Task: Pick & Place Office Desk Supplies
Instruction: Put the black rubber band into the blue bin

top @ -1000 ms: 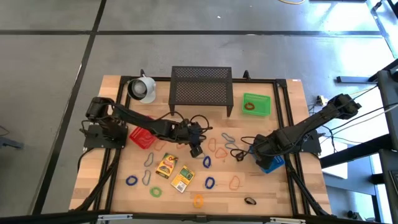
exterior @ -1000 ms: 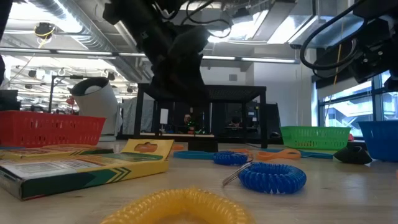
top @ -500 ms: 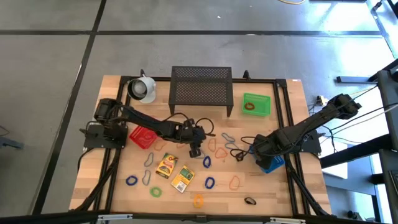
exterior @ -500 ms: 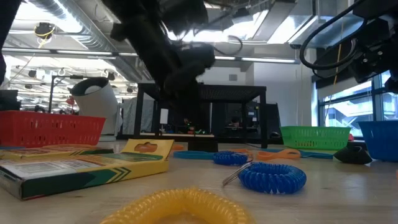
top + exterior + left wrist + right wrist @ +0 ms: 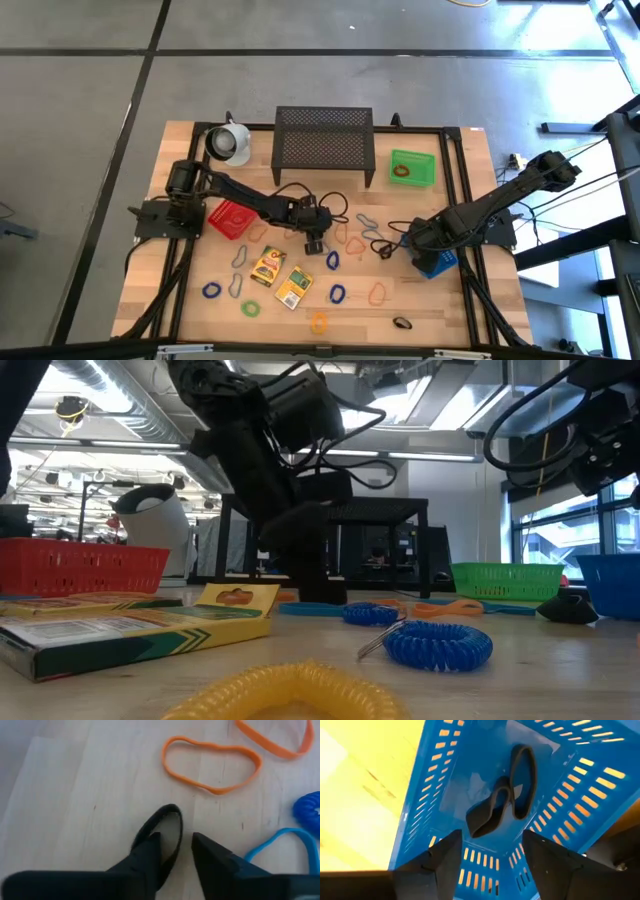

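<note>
Reaching down beside the yellow packets (image 5: pixel 268 266) in the high view, the left gripper (image 5: pixel 314 243) meets the wood. Its wrist view shows narrowly parted fingers (image 5: pixel 147 855) straddling a black loop (image 5: pixel 167 832), whose long axis runs along them, its near end hidden. The right gripper (image 5: pixel 490 852) hangs spread, holding nothing, over the blue bin (image 5: pixel 570 775), where a black band (image 5: pixel 512 795) lies folded

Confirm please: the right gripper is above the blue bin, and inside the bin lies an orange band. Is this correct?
Not quite. The band inside the blue bin is black, not orange, as the right wrist view shows. The rest is correct: the right gripper is above that bin, its jaws open.
</note>
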Tool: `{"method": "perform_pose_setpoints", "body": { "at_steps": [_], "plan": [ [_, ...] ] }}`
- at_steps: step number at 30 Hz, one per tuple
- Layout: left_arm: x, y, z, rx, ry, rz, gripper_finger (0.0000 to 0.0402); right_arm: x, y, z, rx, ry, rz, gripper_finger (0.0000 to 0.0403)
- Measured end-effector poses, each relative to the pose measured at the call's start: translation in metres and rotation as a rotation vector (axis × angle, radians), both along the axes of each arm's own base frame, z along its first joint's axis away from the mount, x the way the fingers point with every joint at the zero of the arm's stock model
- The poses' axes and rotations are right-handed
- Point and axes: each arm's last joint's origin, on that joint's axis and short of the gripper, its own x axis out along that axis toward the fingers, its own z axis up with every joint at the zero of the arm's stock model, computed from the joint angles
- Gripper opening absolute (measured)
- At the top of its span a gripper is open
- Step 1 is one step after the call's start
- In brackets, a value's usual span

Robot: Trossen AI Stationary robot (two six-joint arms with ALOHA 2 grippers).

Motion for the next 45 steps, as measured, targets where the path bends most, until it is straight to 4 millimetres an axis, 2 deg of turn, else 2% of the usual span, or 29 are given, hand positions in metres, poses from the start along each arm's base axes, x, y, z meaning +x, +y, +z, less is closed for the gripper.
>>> {"method": "perform_pose_setpoints", "body": {
  "at_steps": [5, 9, 12, 20, 25, 30, 33, 40, 45],
  "plan": [
    [0.001, 0.000, 0.001, -0.010, -0.019, 0.005, 0.0012, 0.006, 0.003, 0.012, -0.004, -0.043, 0.016, 0.0188],
    [0.001, 0.000, 0.005, -0.030, -0.037, 0.033, 0.0004, 0.014, 0.005, 0.033, -0.038, -0.110, 0.042, 0.0173],
    [0.000, 0.000, 0.018, -0.041, -0.083, 0.044, 0.0003, 0.022, 0.007, 0.053, -0.079, -0.194, 0.051, 0.0164],
    [-0.006, 0.000, 0.091, -0.066, -0.374, 0.034, 0.0003, 0.045, 0.007, 0.105, -0.337, -0.548, 0.090, 0.0153],
    [-0.015, 0.001, 0.151, -0.094, -0.683, 0.029, 0.0003, 0.059, 0.008, 0.130, -0.500, -0.775, 0.088, 0.0153],
    [-0.034, -0.004, 0.206, -0.132, -0.975, -0.003, 0.0003, 0.073, 0.012, 0.147, -0.564, -0.964, 0.114, 0.0153],
    [-0.045, -0.012, 0.226, -0.155, -1.081, -0.036, 0.0003, 0.082, 0.015, 0.158, -0.565, -1.086, 0.139, 0.0153],
    [-0.049, -0.039, 0.237, -0.134, -1.206, -0.127, 0.0003, 0.095, 0.022, 0.186, -0.608, -1.344, 0.217, 0.0185],
    [-0.045, -0.047, 0.236, -0.104, -1.274, -0.124, 0.0003, 0.105, 0.023, 0.190, -0.566, -1.425, 0.244, 0.0228]
  ]
}}
